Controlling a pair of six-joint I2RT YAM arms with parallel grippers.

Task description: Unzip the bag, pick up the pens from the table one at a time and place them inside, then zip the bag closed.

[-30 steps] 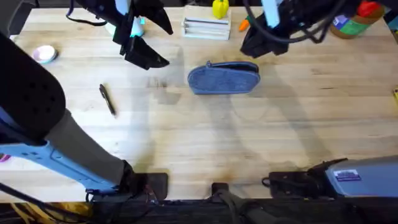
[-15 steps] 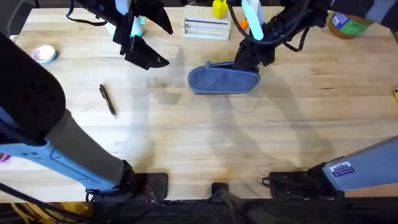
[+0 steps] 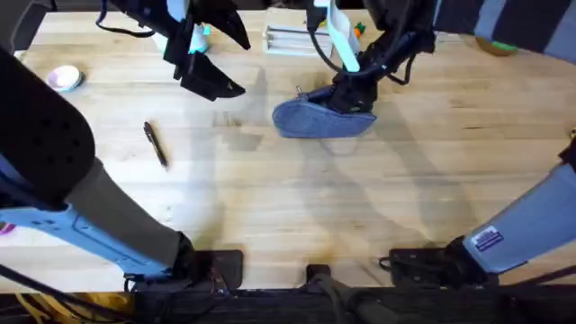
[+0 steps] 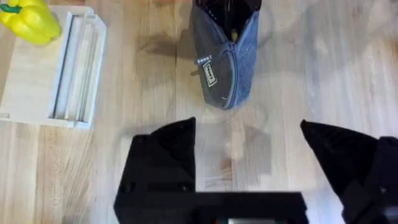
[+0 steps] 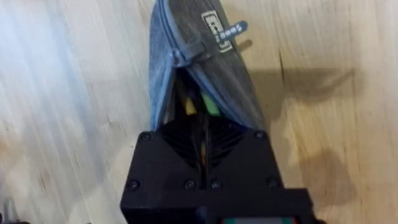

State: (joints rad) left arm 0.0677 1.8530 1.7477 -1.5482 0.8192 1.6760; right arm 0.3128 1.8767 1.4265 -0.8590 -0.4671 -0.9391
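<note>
Bench (image 3: 297, 207): light wooden planks, carrying all task items. Serves as work surface across the whole overhead frame.

Pencil pouch (image 3: 319, 119): blue-grey fabric, upper centre of overhead frame, lying lengthwise. Zipper partly open; mouth spread at the right end, closed at the left end near the metal pull (image 5: 229, 31). Contents visible through the opening in the right wrist view: yellow and green pen parts (image 5: 202, 104).

Right gripper (image 3: 353, 93): set at the open end of the pouch, fingers together, tips pushed into the mouth; judged to be spreading it open. Whether anything sits between the tips: cannot tell.

Left gripper (image 3: 209, 81): upper left of overhead frame, above the bench, fingers (image 4: 163, 155) wide apart, holding nothing; judged parked clear of the pouch.

Dark pen (image 3: 156, 144): left of centre, flat on the bench, well apart from the pouch, not yet collected.
</note>
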